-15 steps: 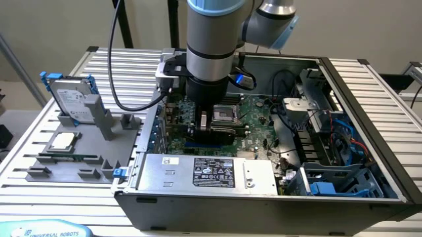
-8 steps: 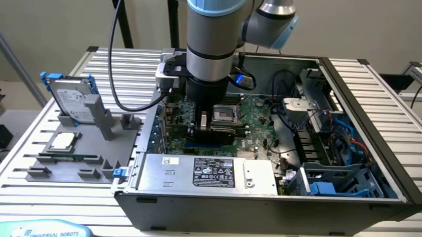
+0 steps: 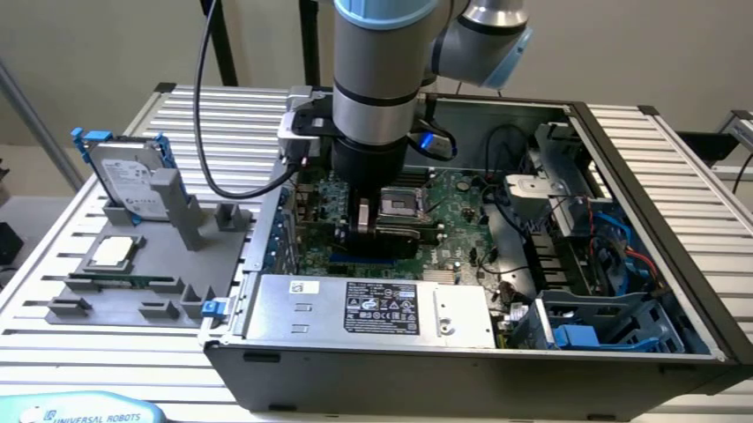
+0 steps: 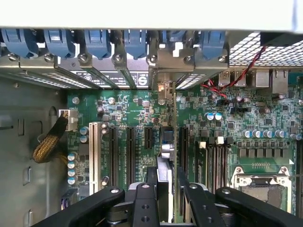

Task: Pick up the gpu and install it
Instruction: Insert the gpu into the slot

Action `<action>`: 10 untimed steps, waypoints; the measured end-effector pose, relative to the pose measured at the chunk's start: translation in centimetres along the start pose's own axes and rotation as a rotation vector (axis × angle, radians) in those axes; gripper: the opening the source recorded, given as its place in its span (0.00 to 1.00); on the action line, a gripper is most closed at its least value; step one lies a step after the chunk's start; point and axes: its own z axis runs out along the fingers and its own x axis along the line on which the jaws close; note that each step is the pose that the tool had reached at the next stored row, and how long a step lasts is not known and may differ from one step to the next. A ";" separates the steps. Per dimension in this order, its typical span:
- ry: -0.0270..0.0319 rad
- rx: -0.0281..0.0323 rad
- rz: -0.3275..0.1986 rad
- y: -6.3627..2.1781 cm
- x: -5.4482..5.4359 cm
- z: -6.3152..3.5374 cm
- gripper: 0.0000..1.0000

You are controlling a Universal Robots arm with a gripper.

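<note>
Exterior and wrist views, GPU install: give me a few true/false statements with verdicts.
1. The gripper holds the gpu edge-on above the motherboard. True.
2. The gpu lies on the grey fixture tray outside the case. False: it is in the gripper, inside the computer case.
3. The hard drive stands upright in the tray at the exterior view's left. True.
4. The processor chip sits in the motherboard socket. False: it rests on the tray, below the hard drive.
5. The arm reaches down into the open case. True.
</note>
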 end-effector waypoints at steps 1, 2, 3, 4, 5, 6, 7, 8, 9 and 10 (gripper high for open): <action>0.0000 0.0000 0.000 0.00 0.0 0.02 0.27; -0.0001 0.0000 -0.001 0.00 0.0 0.04 0.27; -0.0002 0.0001 -0.001 0.01 0.0 0.07 0.27; -0.0001 0.0001 -0.001 0.02 0.0 0.09 0.27; -0.0001 0.0000 -0.001 0.03 0.0 0.11 0.27; -0.0001 0.0000 -0.001 0.03 0.0 0.14 0.27; -0.0001 0.0000 -0.002 0.04 0.0 0.17 0.27; 0.0000 0.0000 -0.002 0.06 0.1 0.19 0.27; 0.0000 0.0000 -0.002 0.07 0.1 0.21 0.27; 0.0000 -0.0001 -0.002 0.08 0.1 0.24 0.27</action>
